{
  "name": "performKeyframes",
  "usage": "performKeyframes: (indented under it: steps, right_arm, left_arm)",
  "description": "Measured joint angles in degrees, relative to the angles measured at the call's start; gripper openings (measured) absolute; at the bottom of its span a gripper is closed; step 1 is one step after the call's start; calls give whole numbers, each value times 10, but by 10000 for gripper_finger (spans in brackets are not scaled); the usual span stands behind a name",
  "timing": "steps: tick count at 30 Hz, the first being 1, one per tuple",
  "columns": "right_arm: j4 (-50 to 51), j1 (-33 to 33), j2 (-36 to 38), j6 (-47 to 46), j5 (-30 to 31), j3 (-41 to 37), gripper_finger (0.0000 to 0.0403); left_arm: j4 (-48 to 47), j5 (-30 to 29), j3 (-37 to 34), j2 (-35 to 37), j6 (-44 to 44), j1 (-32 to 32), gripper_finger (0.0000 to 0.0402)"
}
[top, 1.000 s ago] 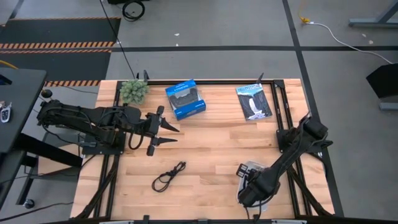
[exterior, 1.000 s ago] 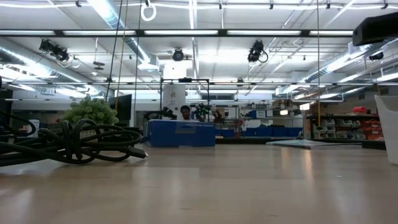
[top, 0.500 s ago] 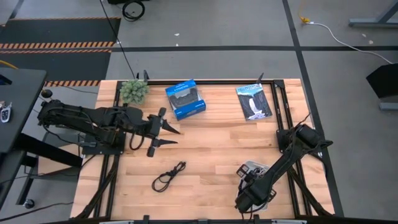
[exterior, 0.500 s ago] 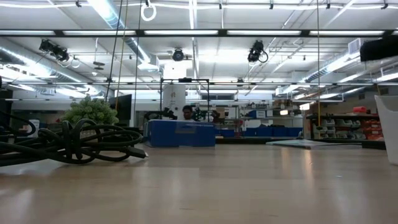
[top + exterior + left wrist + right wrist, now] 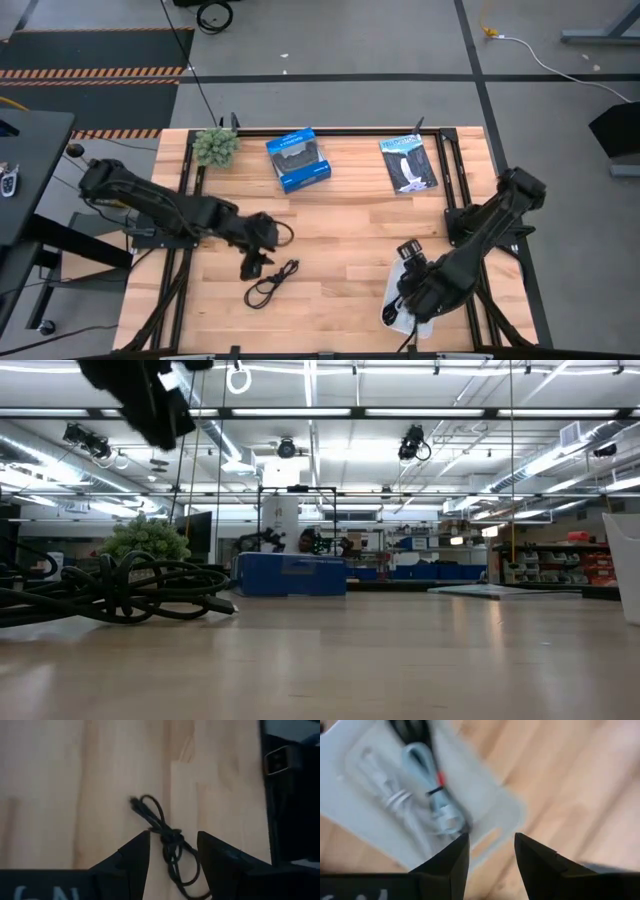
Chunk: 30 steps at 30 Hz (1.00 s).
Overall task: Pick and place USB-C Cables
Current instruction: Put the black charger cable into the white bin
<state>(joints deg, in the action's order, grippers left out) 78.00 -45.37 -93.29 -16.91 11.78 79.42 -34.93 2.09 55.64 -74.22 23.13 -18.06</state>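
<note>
Since half a second ago the left arm has swung out toward mid-table and the right arm has pulled back a bit from the front edge.

High view: left gripper (image 5: 254, 268) sits left of center, right over one end of the loose black cable (image 5: 271, 284), which lies on the table (image 5: 340, 230) in the lower middle. Right gripper (image 5: 402, 304) hangs at lower right above a pale tray (image 5: 396, 312).

Low view: the black cable (image 5: 120, 592) is a tangle at far left, and a dark bit of the left arm (image 5: 140, 395) pokes in at the upper left corner.

Left wrist view: the fingers (image 5: 131, 855) are spread apart, nothing gripped, straddling the cable's knot (image 5: 167, 840) low center.

Right wrist view: fingers (image 5: 451, 855) also spread and empty. The tray (image 5: 355, 795) holds a white cable (image 5: 385, 795), a grey cable (image 5: 432, 795) and a black-and-red cable (image 5: 420, 735), upper left.
</note>
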Motion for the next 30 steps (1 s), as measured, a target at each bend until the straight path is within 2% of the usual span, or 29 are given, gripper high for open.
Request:
performKeyframes:
  steps: [5, 12, 19, 24, 30]
  right_arm:
    - [2, -9, 71, 24, 106, 0, 163]
    - [2, -11, 145, 76, 187, 0, 162]
    - [2, 0, 169, 119, 203, 0, 162]
    - [3, 12, 167, 143, 203, 0, 162]
    - [2, 18, 166, 144, 203, 0, 162]
  left_arm:
    - [4, -9, 0, -71, 89, -28, 172]
    - [8, -27, 0, -143, 172, -51, 173]
    - [14, -48, 0, -172, 240, -73, 222]
    - [58, -52, 0, -177, 243, -91, 261]
    - [60, -105, 1, -183, 257, -104, 259]
